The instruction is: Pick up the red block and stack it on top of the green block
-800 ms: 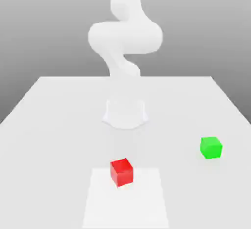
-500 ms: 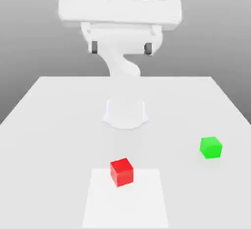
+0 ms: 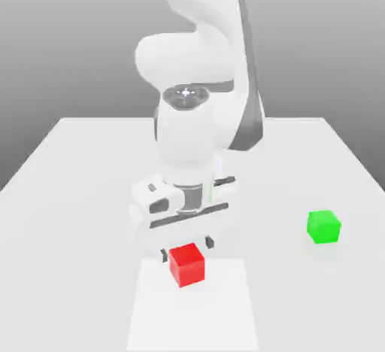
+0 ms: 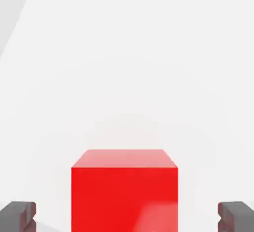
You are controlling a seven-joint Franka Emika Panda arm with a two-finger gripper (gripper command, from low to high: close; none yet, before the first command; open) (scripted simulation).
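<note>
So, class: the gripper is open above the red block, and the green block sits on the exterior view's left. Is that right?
Not quite. The green block sits on the exterior view's right. The gripper is indeed open above the red block.

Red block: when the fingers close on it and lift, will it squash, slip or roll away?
The red block looks like a rigid cube with crisp edges, so it probably won't squash. Its flat faces suggest it won't roll. The fingers stand apart on either side of it, facing flat sides; the matte finish should give fair grip, though a faint sheen hints it could slide somewhat.
</note>
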